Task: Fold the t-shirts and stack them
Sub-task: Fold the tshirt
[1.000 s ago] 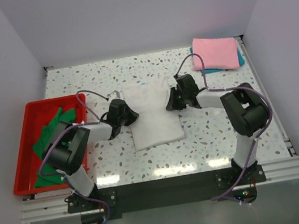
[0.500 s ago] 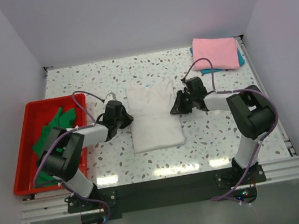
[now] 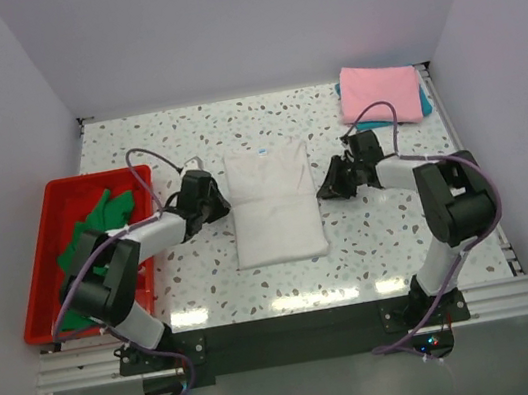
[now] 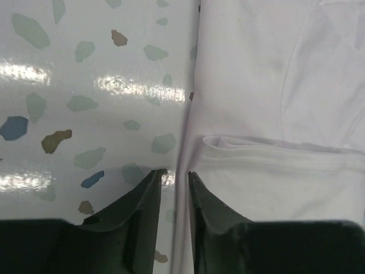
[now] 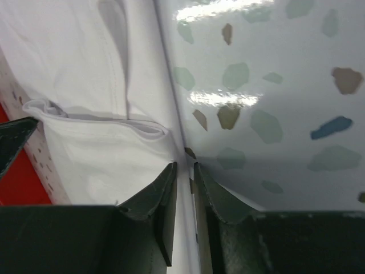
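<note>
The white t-shirt (image 3: 274,208) lies folded into a tall rectangle at the table's middle. My left gripper (image 3: 224,204) is at its left edge. In the left wrist view (image 4: 174,174) the jaws are nearly closed with the shirt's side edge (image 4: 268,171) running between them. My right gripper (image 3: 322,191) is at the right edge. Its jaws (image 5: 183,166) are nearly closed the same way, with the shirt's side edge between them (image 5: 102,160). A folded pink t-shirt (image 3: 380,91) lies on a teal one (image 3: 425,104) at the back right. Green t-shirts (image 3: 95,232) lie in the tray.
The red plastic tray (image 3: 40,286) stands at the left edge of the speckled table (image 3: 373,240). The enclosure's walls stand close on the left, the right and at the back. The pink and teal stack fills the back right corner.
Both grippers have moved outward, from over the white shirt's sides to its left and right edges. The shirt now lies flatter and more even.
</note>
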### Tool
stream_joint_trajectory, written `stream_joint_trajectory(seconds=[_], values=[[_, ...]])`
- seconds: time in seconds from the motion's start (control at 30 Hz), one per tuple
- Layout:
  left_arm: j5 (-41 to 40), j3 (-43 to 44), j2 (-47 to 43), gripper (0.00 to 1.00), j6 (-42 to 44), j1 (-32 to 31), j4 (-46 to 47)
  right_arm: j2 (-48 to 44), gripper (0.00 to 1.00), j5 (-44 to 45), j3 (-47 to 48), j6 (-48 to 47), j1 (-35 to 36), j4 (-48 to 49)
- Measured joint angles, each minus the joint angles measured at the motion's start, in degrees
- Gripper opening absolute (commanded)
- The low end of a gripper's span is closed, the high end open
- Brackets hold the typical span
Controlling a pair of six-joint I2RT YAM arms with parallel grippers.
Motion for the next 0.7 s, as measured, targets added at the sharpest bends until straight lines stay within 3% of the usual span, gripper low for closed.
stream_joint_trajectory(seconds=[0.1, 0.13, 0.33, 0.53, 0.7], values=[[-0.11, 1.07, -3.37, 0.50, 2.38, 0.59, -3.52, -3.15, 0.39, 2.54, -0.07, -0.96, -0.26, -4.09], [-0.13, 1.33, -5.11, 0.52, 2.86, 0.74, -4.55, -4.83, 0.42, 3.56, -0.28, -1.14, -0.35, -5.03], [0.00, -0.92, -18.14, 0.52, 3.19, 0.74, -7.61, -19.80, 0.49, 8.39, -7.80, -1.68, 1.16, -6.99], [3.13, -16.57, -32.00, 0.53, 0.20, -0.87, -7.85, -36.61, 0.50, 13.92, -21.75, 1.95, 12.07, -9.31], [7.15, -24.90, -36.72, 0.54, -2.34, -3.67, -8.35, -46.34, 0.50, 16.41, -30.56, 5.68, 13.09, -12.13]])
